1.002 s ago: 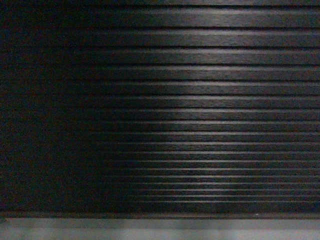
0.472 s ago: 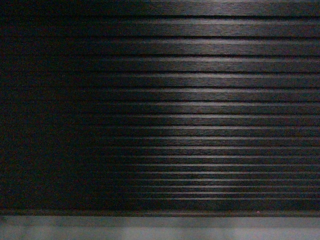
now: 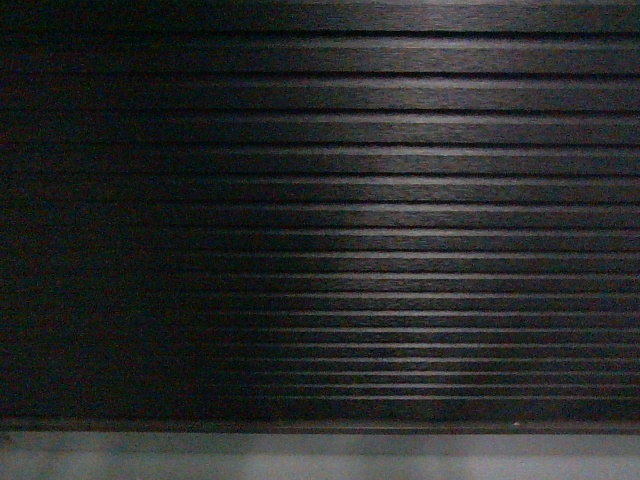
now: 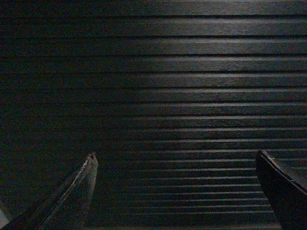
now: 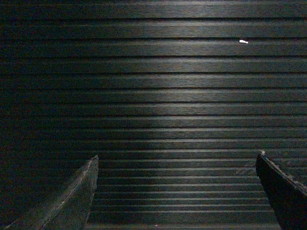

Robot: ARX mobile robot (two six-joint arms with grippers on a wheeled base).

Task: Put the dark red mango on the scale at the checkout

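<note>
left gripper [image 4: 175, 158]: seen from its own wrist camera, spread wide, the two dark fingertips [image 4: 86, 187] rising from about 7 o'clock and 5 o'clock of the view with nothing between them
left gripper surroundings: the tips point straight at the ribbed front panel [image 4: 158, 96] of the checkout; whether they touch it cannot be told, the light is too dim
right gripper [image 5: 176, 159]: from the right wrist camera, likewise spread wide and holding nothing, one finger [image 5: 79, 196] at 7 o'clock, the other at 5 o'clock
right gripper surroundings: the same dark horizontal ribs fill the picture, lit brighter through the middle and fading to black toward 9 o'clock
white speck [image 5: 243, 41]: a small pale mark on the ribs near 1 o'clock of the right wrist view; what it is I cannot make out
checkout [image 3: 400, 220]: in the head view its black-brown ribbed front takes up nearly everything, the ribs running level, a soft sheen from centre toward 3 o'clock, the 9 o'clock side deep in shadow
grey base [image 3: 320, 455]: a pale grey band along 6 o'clock of the head view, directly under the lowest rib
dark red mango: shows in none of the three views
scale: shows in none of the three views; only the counter's front face is in sight
</note>
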